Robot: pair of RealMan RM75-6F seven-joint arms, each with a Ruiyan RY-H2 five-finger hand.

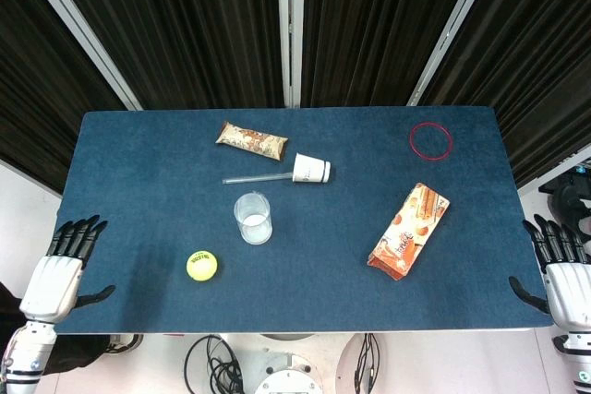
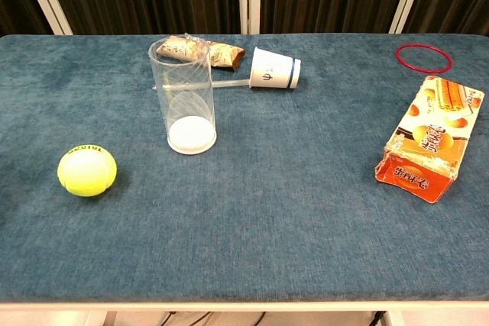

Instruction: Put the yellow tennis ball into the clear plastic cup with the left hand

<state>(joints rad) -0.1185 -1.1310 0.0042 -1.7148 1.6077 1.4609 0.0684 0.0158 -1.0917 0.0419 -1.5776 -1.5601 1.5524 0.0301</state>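
The yellow tennis ball [image 1: 201, 266] [image 2: 87, 172] lies on the blue table near the front left. The clear plastic cup [image 1: 252, 218] [image 2: 185, 95] stands upright, a little behind and to the right of the ball. My left hand [image 1: 59, 269] hovers at the table's front left corner, fingers spread and holding nothing, well left of the ball. My right hand [image 1: 560, 271] sits off the front right corner, fingers apart and empty. Neither hand shows in the chest view.
A paper cup [image 1: 312, 170] lies on its side with a straw [image 1: 257, 178] behind the clear cup. A snack bar [image 1: 250, 139] lies further back. An orange snack box [image 1: 409, 230] lies at the right and a red ring [image 1: 430, 140] at the back right.
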